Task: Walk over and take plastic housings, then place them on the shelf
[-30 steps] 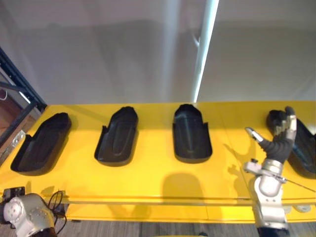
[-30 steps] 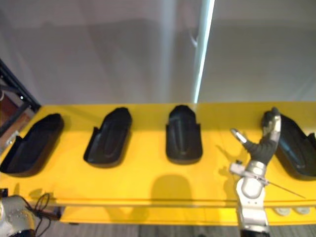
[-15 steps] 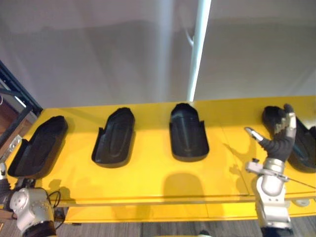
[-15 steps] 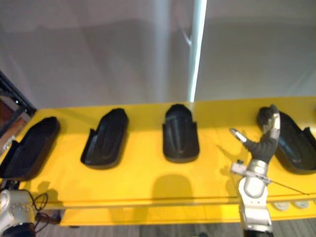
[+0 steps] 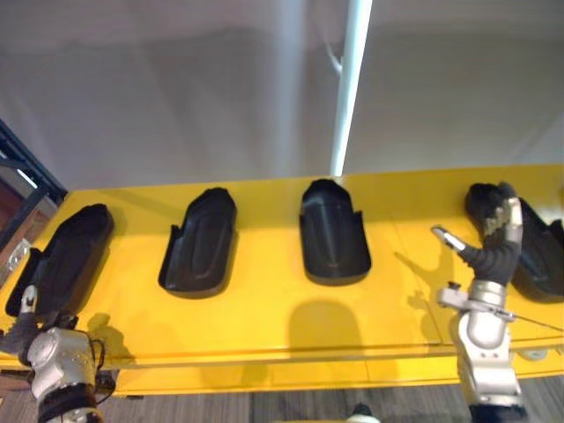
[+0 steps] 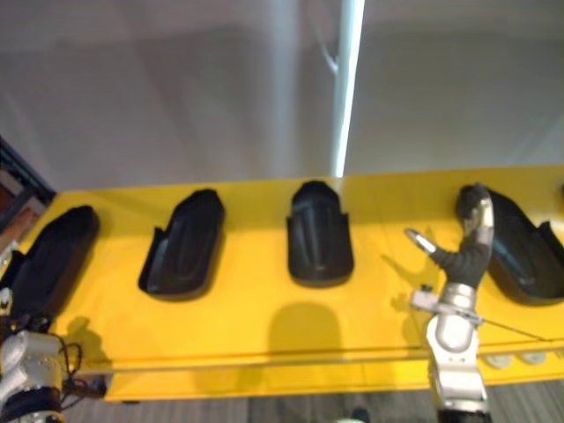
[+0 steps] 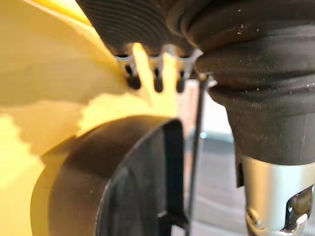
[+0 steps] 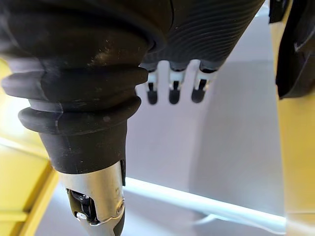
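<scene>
Right hand (image 5: 493,254) overlaps housing (image 5: 539,257); edge cropped

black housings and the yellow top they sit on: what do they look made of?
Black housings: they look like moulded plastic with a matte to satin finish. The signs are thin walls, rounded ribs and only dull highlights.
Yellow top: a smooth, slightly glossy coating, with a soft sheen and clear shadows on it. It could be painted metal or laminate; I cannot tell which.
</scene>
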Controlling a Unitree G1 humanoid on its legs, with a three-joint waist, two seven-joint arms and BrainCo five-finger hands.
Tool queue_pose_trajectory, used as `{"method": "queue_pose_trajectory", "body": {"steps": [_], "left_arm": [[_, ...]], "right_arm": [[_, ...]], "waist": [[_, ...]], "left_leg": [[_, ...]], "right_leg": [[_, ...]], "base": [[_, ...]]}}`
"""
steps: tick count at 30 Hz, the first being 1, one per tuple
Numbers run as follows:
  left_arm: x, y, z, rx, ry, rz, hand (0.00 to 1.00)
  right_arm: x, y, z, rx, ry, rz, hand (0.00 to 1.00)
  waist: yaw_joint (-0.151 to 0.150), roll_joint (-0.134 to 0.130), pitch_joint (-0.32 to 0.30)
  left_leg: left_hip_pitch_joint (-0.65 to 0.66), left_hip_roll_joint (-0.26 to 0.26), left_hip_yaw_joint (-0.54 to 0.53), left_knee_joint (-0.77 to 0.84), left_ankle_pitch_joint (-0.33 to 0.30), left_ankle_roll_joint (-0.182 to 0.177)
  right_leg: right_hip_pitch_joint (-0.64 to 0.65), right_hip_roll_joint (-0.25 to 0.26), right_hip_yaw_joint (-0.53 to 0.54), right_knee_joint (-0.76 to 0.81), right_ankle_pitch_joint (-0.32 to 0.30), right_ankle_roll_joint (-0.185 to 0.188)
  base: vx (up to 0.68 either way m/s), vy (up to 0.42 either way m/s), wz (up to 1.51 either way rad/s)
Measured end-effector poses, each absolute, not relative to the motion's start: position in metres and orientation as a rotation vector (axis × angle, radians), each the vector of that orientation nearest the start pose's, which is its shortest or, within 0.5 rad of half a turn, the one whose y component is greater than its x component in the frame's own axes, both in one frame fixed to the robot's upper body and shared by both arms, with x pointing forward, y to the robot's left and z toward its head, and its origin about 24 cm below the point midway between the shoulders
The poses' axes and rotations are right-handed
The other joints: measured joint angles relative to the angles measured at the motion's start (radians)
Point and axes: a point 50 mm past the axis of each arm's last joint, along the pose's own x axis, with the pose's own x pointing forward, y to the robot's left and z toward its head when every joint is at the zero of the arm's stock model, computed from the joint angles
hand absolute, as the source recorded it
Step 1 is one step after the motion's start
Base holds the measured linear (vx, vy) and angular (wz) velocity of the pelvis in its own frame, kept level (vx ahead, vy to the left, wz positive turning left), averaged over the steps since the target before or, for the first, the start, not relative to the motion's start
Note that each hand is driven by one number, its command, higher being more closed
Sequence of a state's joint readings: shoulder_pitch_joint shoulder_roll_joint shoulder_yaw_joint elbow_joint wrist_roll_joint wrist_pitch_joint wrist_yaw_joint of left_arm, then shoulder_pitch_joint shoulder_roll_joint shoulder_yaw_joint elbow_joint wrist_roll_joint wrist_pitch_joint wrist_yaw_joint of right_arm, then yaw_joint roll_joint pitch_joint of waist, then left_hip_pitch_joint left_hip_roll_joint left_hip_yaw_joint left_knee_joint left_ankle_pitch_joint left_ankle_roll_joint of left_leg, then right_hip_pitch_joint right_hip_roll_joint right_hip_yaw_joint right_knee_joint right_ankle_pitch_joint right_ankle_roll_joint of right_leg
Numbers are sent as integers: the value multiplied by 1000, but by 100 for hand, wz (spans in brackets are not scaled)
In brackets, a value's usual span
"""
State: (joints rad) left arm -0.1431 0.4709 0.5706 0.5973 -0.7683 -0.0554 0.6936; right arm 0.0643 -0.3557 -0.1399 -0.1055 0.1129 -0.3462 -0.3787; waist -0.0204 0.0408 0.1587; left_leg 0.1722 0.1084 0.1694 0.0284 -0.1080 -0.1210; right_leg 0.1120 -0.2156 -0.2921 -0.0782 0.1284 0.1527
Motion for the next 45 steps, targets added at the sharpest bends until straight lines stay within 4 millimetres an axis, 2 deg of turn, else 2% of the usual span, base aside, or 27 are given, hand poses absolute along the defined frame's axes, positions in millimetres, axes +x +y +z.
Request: {"method": "queue_pose_trajectory", "body": {"steps": [11, 15, 19, 28, 41, 45], "left_arm": [[188, 407, 19, -484, 185, 1429, 0], [186, 410, 18, -481, 195, 1428, 0], [192, 408, 20, -457, 192, 1381, 0], [195, 407, 21, -460, 187, 1351, 0], [192, 410, 17, -454, 210, 1351, 0], [190, 410, 15, -455, 224, 1359, 0]], "right_arm": [[227, -253, 114, -195, -463, -405, 0], [228, -253, 116, -197, -467, -386, 0], [227, -253, 121, -207, -485, -368, 0], [227, -252, 123, -218, -492, -341, 0], [227, -251, 124, -222, -493, -323, 0], [227, -251, 124, -220, -491, -320, 0]], "waist": [[-6, 1, 1], [-17, 4, 7], [-22, 9, 31], [-24, 13, 36], [-40, 22, 42], [-46, 32, 52]], "left_leg": [[0, 2, 6, 1, 0, 0], [1, 2, 6, 2, 0, 0], [0, 2, 7, 5, 0, 0], [2, 1, 9, 6, 0, 0], [1, 2, 16, 9, 0, 0], [0, 0, 34, 8, 0, 1]], "right_leg": [[-7, 3, 12, 0, 5, -2], [-7, 3, 15, 1, 5, -3], [-8, 3, 17, 2, 6, -4], [-12, 3, 19, 2, 8, -3], [-17, 3, 26, 2, 11, -3], [-24, 3, 45, 3, 14, -3]], "base": [[-1, 2, -1], [0, 0, 0], [0, 0, 0], [0, 0, 0], [0, 0, -1], [-20, 12, -11]]}}
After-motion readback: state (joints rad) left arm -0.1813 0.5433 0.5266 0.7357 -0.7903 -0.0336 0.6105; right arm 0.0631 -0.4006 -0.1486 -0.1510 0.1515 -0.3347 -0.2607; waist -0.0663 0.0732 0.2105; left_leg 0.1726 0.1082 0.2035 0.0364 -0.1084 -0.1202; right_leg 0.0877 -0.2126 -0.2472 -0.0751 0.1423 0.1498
